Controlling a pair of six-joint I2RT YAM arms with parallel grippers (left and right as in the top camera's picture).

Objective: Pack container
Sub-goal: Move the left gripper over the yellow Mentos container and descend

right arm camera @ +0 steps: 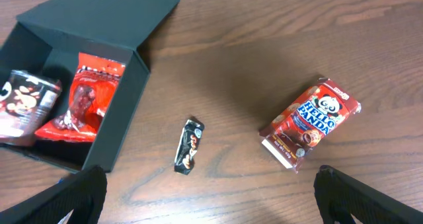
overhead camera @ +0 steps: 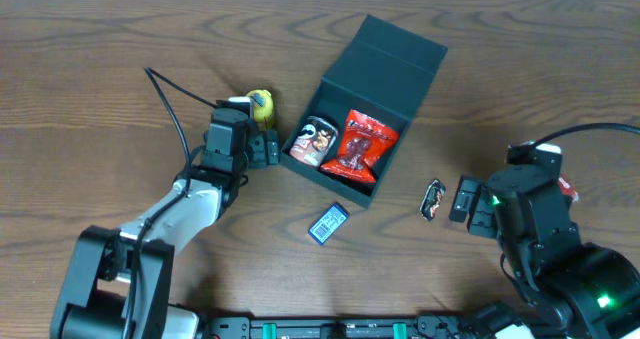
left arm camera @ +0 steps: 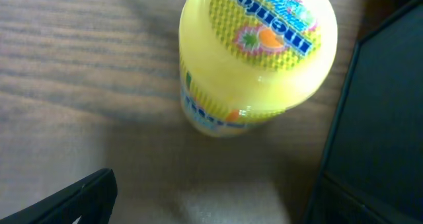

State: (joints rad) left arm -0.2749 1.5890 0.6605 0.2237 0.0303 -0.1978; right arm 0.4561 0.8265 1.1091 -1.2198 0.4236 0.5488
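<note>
We saw the container sitting open at mid-table, its lid flap laid back. A dark snack pack and a red bag lay side by side inside. Our left gripper hovered with fingers spread, gripping nothing, just beside the container, with a yellow bottle close ahead. Our right gripper was likewise released and empty, near a black wrapper. A Hello Panda box lay apart from it, and a blue packet lay before the container.

Yellow bottle lid: "mentos". Red snack box: "HELLO PANDA".
</note>
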